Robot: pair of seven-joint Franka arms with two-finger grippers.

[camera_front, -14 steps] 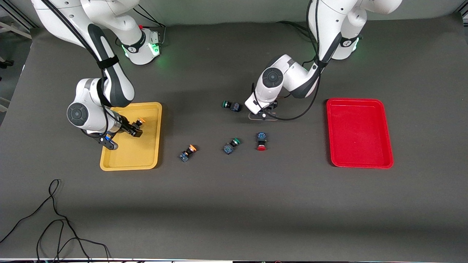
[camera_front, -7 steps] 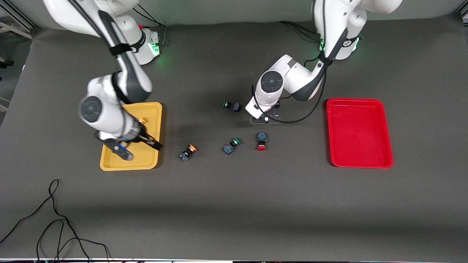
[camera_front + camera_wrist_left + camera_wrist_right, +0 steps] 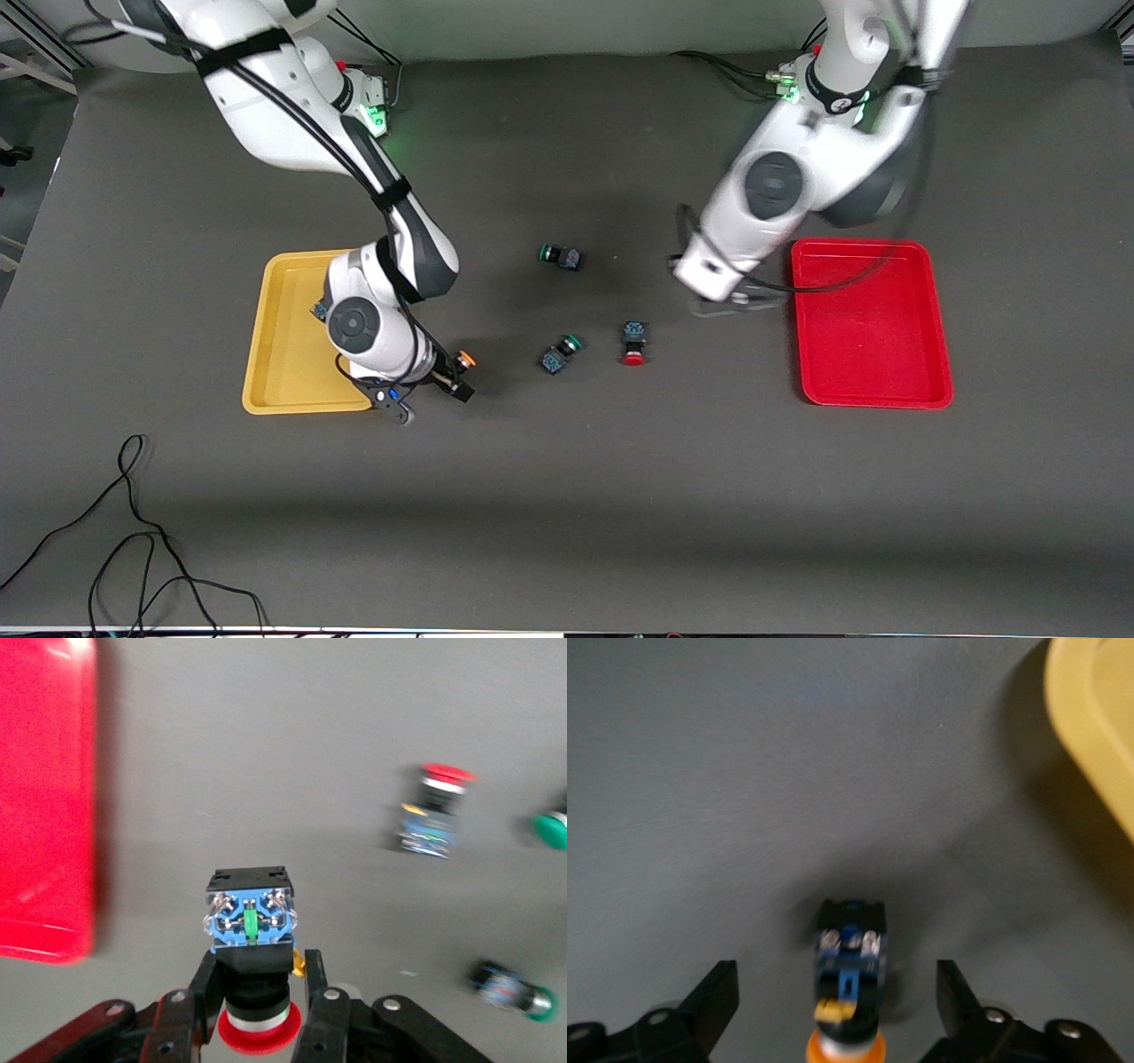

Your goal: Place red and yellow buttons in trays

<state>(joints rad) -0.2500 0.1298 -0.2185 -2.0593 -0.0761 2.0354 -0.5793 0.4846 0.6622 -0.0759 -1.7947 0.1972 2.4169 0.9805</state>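
The right gripper (image 3: pixel 837 1010), fingers spread, straddles the yellow button (image 3: pixel 462 361) on the table beside the yellow tray (image 3: pixel 288 332); its long axis runs between the fingers. The left gripper (image 3: pixel 259 1014) pinches a red button (image 3: pixel 252 939) just short of the red tray (image 3: pixel 873 323).

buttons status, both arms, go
Left gripper shut on red button, near red tray. Right gripper open around yellow button. Nothing blocking.

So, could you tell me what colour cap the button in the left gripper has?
Red, seen best in the left wrist view.
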